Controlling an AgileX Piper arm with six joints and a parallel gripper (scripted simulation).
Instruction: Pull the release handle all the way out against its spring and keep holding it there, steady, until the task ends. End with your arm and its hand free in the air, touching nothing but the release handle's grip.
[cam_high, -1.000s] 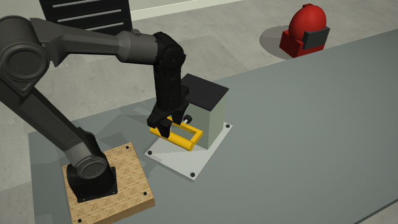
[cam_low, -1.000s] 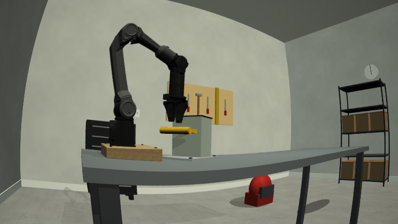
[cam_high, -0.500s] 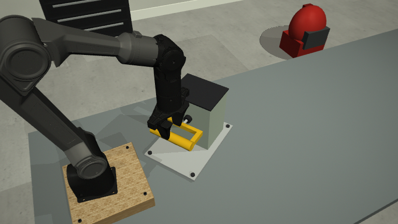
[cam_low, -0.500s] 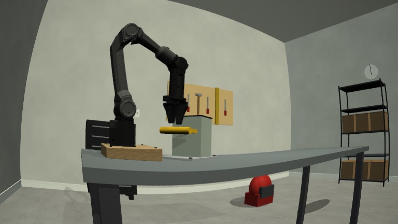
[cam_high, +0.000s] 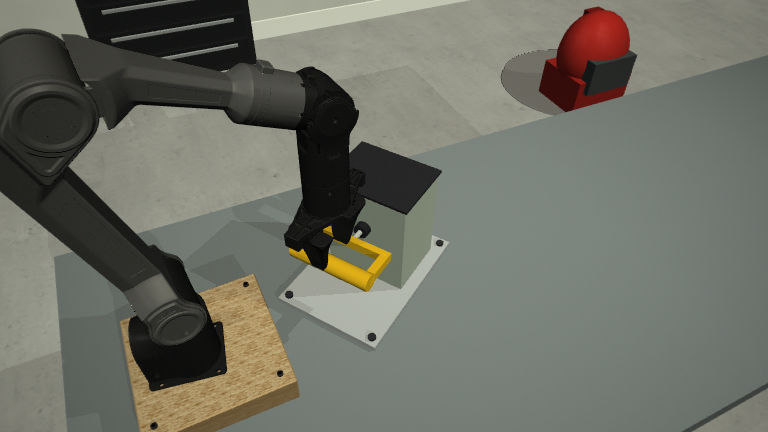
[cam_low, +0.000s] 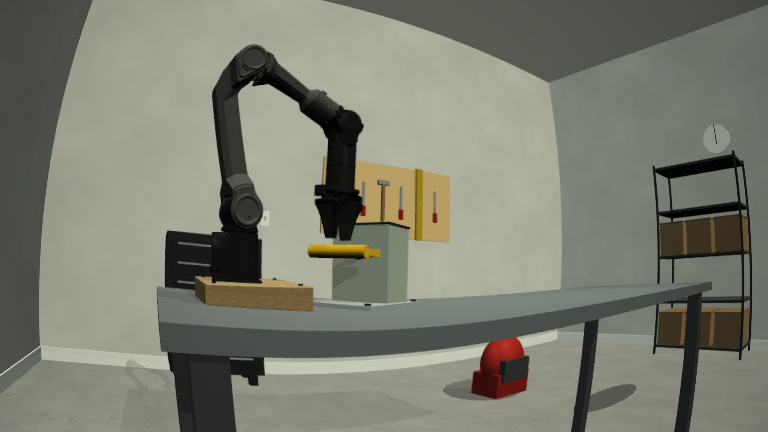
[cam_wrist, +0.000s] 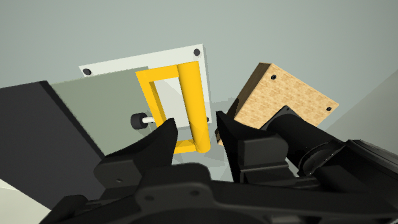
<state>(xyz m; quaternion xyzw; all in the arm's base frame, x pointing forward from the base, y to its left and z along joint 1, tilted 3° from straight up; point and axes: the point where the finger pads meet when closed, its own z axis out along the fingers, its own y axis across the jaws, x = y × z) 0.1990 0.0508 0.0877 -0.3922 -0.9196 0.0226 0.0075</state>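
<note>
The release handle is a yellow U-shaped frame whose round grip bar sticks out from a grey-green housing with a black top. The housing stands on a white base plate bolted to the table. My gripper points down, open, a finger on either side of the bar's line. It hangs just above the grip, near one end of the bar, and touches nothing. A small black knob on a white rod sits on the housing face beside the handle.
The arm's base stands on a wooden block left of the plate. A red object lies on the floor beyond the table. A black drawer cabinet stands behind, and a shelf with boxes is far right.
</note>
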